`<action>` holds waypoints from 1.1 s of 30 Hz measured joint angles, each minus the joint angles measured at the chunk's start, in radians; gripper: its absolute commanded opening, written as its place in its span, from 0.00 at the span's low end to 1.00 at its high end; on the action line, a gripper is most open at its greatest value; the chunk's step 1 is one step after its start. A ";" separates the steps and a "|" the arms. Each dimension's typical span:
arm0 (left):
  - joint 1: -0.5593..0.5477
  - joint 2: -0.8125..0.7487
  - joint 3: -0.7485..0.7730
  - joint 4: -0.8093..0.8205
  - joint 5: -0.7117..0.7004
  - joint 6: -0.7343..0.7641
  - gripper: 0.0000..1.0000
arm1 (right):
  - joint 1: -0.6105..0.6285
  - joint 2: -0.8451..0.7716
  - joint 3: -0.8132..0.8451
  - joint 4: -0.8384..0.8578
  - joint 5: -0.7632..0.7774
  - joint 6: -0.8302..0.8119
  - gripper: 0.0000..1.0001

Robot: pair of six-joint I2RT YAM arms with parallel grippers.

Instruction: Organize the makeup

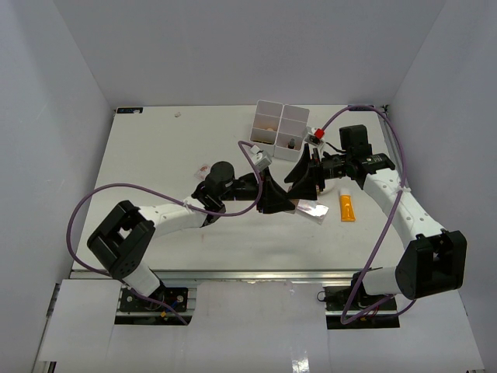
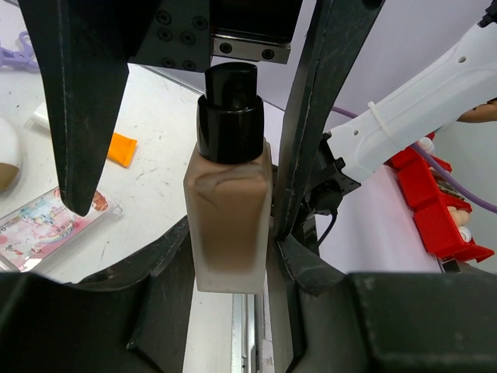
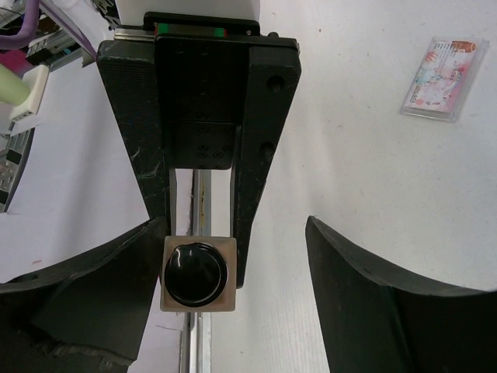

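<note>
Tan square bottle with black cap point(image 2: 229, 225) hangs over the tabletop point(image 1: 155, 148), six o'clock of the white compartment box point(image 1: 281, 124), clenched by my left claw point(image 2: 229, 256). My right claw point(image 3: 233, 233) gapes around it. Handover, I think: right must close, then left release.

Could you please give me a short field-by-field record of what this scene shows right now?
left claw: shut on the lower body of the tan bottle
right claw: open, one finger on each side of the bottle's black cap, not gripping
orange tube: lying on the table, near the right arm
pink packet: flat on the table, beside the tube
white box: at the far side of the table, small items in some compartments
</note>
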 measured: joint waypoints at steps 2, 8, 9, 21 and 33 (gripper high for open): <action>0.000 -0.003 0.000 -0.009 -0.003 0.010 0.13 | 0.000 0.000 0.000 0.000 0.002 0.000 0.81; 0.001 -0.017 0.000 -0.034 -0.015 0.036 0.13 | 0.000 0.000 0.000 0.000 0.009 0.000 0.78; 0.002 -0.020 0.000 -0.038 -0.016 0.039 0.13 | 0.000 0.000 0.000 0.000 0.011 0.000 0.78; 0.019 -0.032 -0.003 -0.058 -0.035 0.048 0.15 | 0.002 0.000 0.003 -0.032 -0.017 -0.031 0.35; 0.039 -0.037 -0.003 -0.064 -0.030 0.046 0.65 | 0.003 0.064 0.071 -0.140 -0.056 -0.132 0.08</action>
